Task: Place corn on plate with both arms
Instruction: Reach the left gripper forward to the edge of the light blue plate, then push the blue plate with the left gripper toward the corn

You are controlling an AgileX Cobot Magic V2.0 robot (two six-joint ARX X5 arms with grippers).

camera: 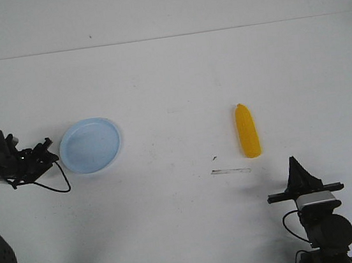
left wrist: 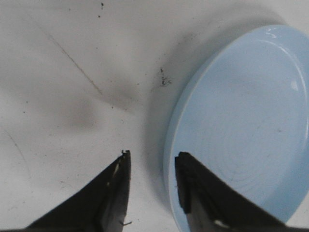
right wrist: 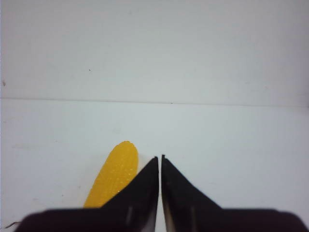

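Front view: the black left hand (camera: 37, 155) sits just beside the left rim of the round, shallow, pale blue translucent plastic plate (camera: 91, 145); the black right hand (camera: 296, 171) stands near the worktop's front edge, apart from the bumpy bright yellow corn cob (camera: 247, 130), which lies on the white worktop (camera: 169, 74), well right of the plate, pointed end away. Left wrist view: left hand (left wrist: 152, 162) partly open, holding nothing, one finger (left wrist: 190, 186) over the plate's (left wrist: 241, 121) rim. Right wrist view: right hand (right wrist: 160, 162) closed tip to tip, empty; corn cob (right wrist: 113, 176) beside it. A pale wall (right wrist: 154, 48) stands behind the worktop.
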